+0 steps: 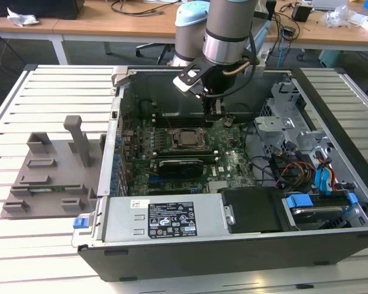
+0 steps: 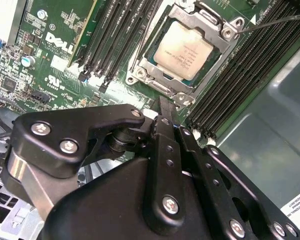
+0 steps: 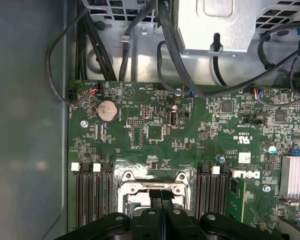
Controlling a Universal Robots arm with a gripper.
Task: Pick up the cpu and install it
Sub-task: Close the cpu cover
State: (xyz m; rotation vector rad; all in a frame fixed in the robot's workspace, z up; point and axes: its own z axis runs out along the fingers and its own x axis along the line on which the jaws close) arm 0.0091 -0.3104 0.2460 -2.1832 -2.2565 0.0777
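Gripper (image 2: 162, 106), black, fingers drawn together with nothing between them, poised just over the socket frame (image 2: 165, 86) on the motherboard (image 2: 55, 70), where the cpu (image 2: 185, 49) lies flat, seemingly seated for installation.

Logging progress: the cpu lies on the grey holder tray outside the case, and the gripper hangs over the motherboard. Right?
Not quite: the second wrist view shows the cpu seated in the socket, not on the tray. The gripper does hang over the motherboard.
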